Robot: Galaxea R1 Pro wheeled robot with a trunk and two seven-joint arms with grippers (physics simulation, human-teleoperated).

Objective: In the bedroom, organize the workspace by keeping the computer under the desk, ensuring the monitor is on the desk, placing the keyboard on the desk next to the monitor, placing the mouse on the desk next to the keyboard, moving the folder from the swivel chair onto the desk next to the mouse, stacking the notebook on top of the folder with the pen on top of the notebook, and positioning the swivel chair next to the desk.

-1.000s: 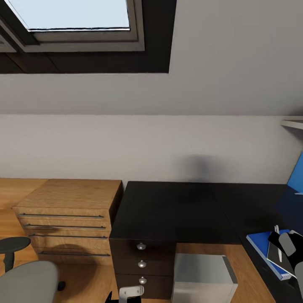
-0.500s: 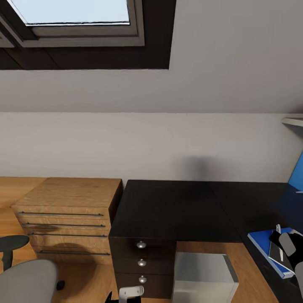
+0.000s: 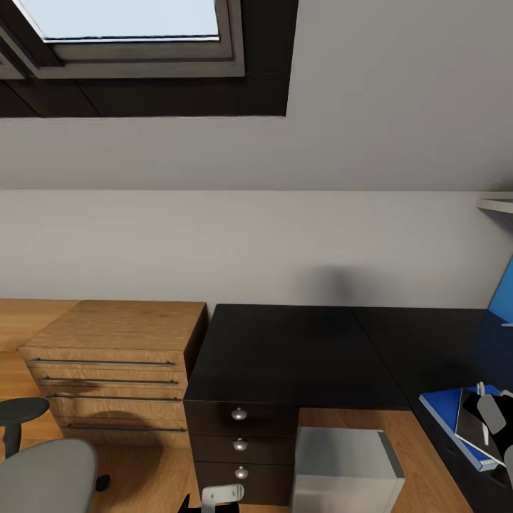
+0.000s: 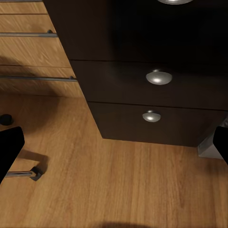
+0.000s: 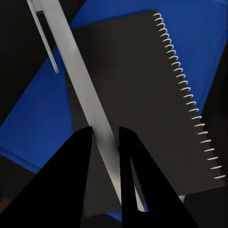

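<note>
My right gripper is clamped on the thin white pen, over the dark grey spiral notebook lying on the bright blue folder, at four o'clock on the black desk. Left gripper fingers are apart.

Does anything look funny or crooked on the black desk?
A little. The notebook lies crooked on the blue folder, its edges slanted against the folder's. The right gripper pinches the pen above it. The desk looks tidy otherwise.
</note>
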